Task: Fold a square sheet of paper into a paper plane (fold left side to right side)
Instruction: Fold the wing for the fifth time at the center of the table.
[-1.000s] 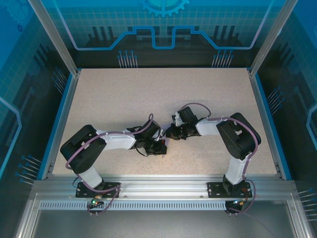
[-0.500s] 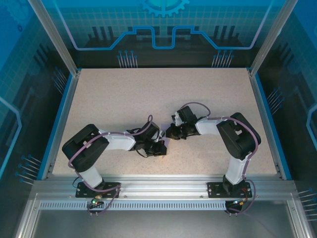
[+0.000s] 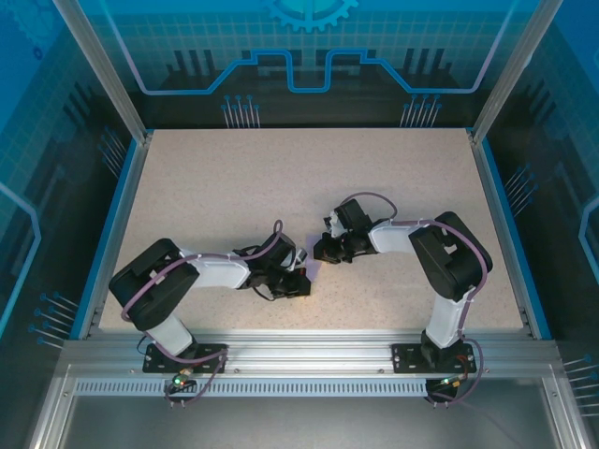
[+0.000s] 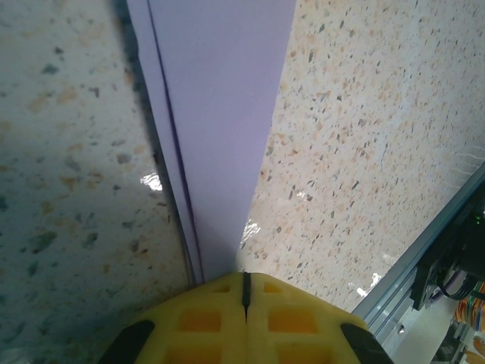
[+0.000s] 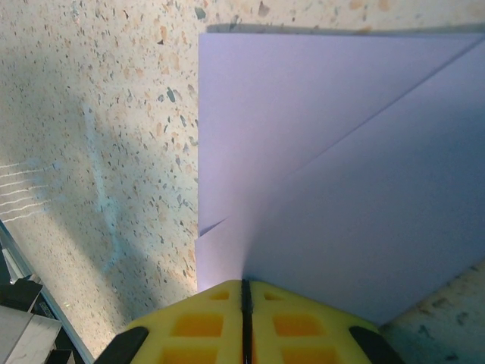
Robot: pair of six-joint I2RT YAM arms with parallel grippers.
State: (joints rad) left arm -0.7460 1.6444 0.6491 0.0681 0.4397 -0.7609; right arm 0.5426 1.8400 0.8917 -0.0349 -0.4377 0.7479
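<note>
Top view: a speckled beige table [image 3: 234,187] edged in blue sits inside an aluminium frame [image 3: 299,351] and blue-lit walls. The left gripper [image 3: 299,279] and right gripper [image 3: 321,251] meet at lower centre.

Left wrist view: the jaws are pinched onto the folded lavender paper [image 4: 220,114], a narrow strip running to the top edge.

Right wrist view: the jaws are clamped on the paper's near edge, and its diagonal fold spreads to the upper right.

On the table [image 3: 215,187], the grippers sit near the centre, just beside each other: the right gripper [image 3: 320,252] at 1 o'clock from the left gripper [image 3: 301,281]. The sheet of paper [image 5: 326,167] is folded and pinched in both grippers' jaws. In the left wrist view it runs from the fingertips toward 12 o'clock, with the frame rail [image 4: 413,265] at 4 o'clock; in the right wrist view it spreads toward 12 and 2 o'clock, one flap lying over another
</note>
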